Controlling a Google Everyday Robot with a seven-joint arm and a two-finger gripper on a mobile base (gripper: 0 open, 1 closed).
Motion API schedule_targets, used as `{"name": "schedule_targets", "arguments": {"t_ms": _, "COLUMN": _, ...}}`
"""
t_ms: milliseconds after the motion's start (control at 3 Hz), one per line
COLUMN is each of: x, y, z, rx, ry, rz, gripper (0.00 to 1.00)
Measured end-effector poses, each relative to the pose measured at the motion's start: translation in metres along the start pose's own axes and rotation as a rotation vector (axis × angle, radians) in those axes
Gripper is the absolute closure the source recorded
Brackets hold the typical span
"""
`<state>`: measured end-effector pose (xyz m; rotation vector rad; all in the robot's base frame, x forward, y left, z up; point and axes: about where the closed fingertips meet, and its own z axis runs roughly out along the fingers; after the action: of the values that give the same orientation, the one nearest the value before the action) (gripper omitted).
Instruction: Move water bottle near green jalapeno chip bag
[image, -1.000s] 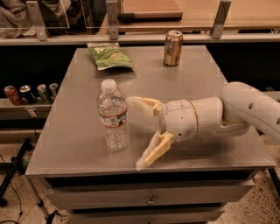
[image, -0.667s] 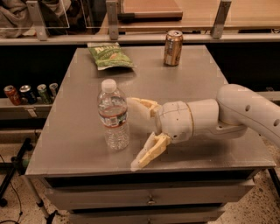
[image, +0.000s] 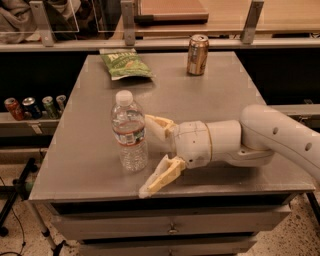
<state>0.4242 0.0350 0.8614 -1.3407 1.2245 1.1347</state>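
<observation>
The water bottle (image: 129, 132) stood upright on the grey worktop (image: 220, 95), towards its front edge. The gripper (image: 146, 155) lay just right of the bottle, low over the worktop, reaching in from the right on a white arm (image: 280, 137). It was released, its two pale fingers (image: 162, 175) spread wide: one tip ended at the bottle's right shoulder, and the other slanted down to the worktop in front and to the right of the bottle's base. Whether either finger touched the bottle could not be told.

The green jalapeno chip bag (image: 125, 64) lay flat well behind the bottle, near the worktop's far edge. A gold-brown can (image: 197, 55) stood upright behind and to the right of the bottle, level with the bag. To the bottle's left, off the worktop on a lower shelf, sat a row of small cans (image: 35, 106).
</observation>
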Motion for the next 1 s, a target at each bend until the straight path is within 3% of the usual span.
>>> {"name": "schedule_targets", "arguments": {"t_ms": 333, "x": 0.0030, "y": -0.0019, "z": 0.0052, "rx": 0.001, "ry": -0.011, "rz": 0.002, "gripper": 0.00}}
{"name": "schedule_targets", "arguments": {"t_ms": 667, "x": 0.0036, "y": -0.0031, "z": 0.0084, "rx": 0.002, "ry": -0.021, "rz": 0.000, "gripper": 0.13}}
{"name": "schedule_targets", "arguments": {"t_ms": 1000, "x": 0.0037, "y": -0.0041, "z": 0.0110, "rx": 0.003, "ry": -0.030, "rz": -0.002, "gripper": 0.36}}
